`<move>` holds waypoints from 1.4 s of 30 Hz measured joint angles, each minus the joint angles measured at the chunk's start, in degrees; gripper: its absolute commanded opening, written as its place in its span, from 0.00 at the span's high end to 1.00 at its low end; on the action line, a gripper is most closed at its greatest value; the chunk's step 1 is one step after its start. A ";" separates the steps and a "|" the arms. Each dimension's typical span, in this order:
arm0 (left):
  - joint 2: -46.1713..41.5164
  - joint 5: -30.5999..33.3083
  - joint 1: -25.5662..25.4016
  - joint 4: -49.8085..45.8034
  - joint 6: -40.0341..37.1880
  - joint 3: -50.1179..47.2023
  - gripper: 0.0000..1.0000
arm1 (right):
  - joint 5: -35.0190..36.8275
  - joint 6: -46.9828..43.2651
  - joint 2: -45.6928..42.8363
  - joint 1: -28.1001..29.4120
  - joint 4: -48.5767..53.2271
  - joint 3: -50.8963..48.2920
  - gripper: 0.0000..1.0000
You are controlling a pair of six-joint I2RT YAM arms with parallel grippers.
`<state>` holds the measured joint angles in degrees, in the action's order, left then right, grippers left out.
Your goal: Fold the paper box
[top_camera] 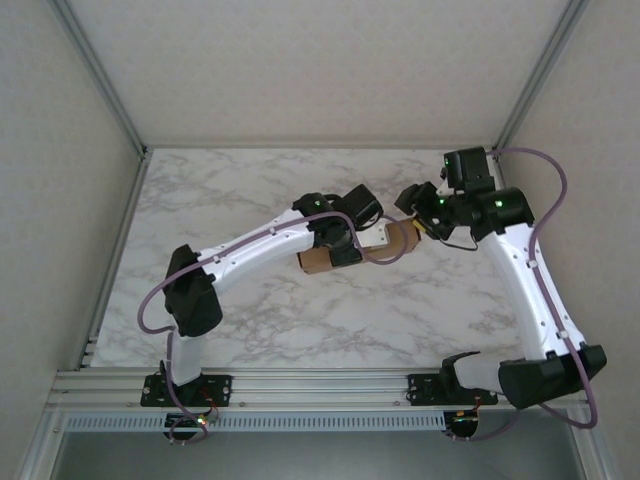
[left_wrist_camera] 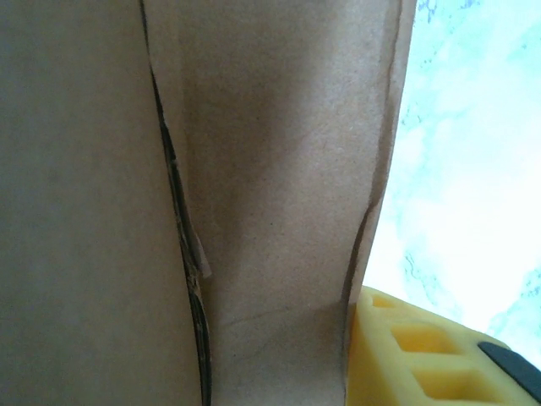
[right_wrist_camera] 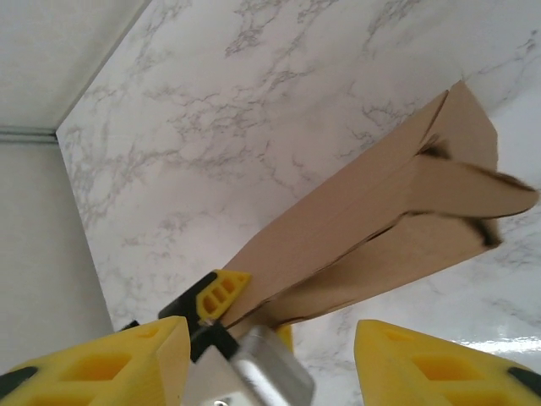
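From above, my left claw point(top_camera: 345, 250) is partly open around the paper box point(top_camera: 395, 238) over the middle of the marble surface point(top_camera: 250, 190), and my right claw point(top_camera: 410, 213) is at the box's right end. At my left wrist, the creased cardboard sits close against my yellow finger point(left_wrist_camera: 414, 355). At my right wrist, my right claw point(right_wrist_camera: 270, 331) is partly open and released, with the box just ahead

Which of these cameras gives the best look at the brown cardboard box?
The right wrist view: the brown cardboard box shows its long body and end flaps. Top view: small and partly covered. Left wrist view: a close-up of panels and a seam.
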<state>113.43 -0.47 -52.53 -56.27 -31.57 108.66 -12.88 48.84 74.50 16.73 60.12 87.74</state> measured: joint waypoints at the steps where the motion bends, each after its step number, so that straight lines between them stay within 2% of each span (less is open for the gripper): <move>1: 0.63 -0.02 0.07 0.22 -0.11 0.44 0.57 | -0.04 1.03 0.90 -0.07 0.26 0.68 0.45; 10: 5.40 -0.35 1.53 1.05 -1.25 4.76 0.56 | -0.24 6.05 6.86 -2.71 0.74 2.73 0.45; 14: 5.90 -0.87 2.29 1.18 -1.62 5.57 0.53 | -0.24 5.64 9.09 -4.02 0.74 2.78 0.41; 17: 6.56 -1.64 3.45 1.49 -1.64 6.60 0.55 | -0.26 4.24 10.01 -4.39 0.87 3.08 0.36; 20: 7.21 -3.74 5.46 1.57 -1.64 8.09 0.58 | 1.36 0.28 10.29 -4.39 1.22 4.92 0.33; 26: 7.91 -11.65 10.69 1.53 -1.49 10.93 0.57 | 5.79 -5.64 8.96 -6.56 1.57 5.88 0.36; 31: 10.14 -16.50 14.01 1.77 -0.20 14.29 0.52 | 3.98 -3.87 8.57 -8.02 1.42 3.67 0.37; 38: 12.26 -16.33 14.01 3.52 0.55 15.65 0.44 | -1.77 -0.66 11.63 -7.67 -1.79 1.68 0.35; 42: 13.20 -15.80 14.01 5.11 0.35 15.74 0.33 | -2.97 0.55 14.51 -7.10 -3.87 1.11 0.34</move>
<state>126.63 -16.27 -38.52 -51.16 -31.22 124.40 -15.86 49.39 89.01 9.63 56.25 88.86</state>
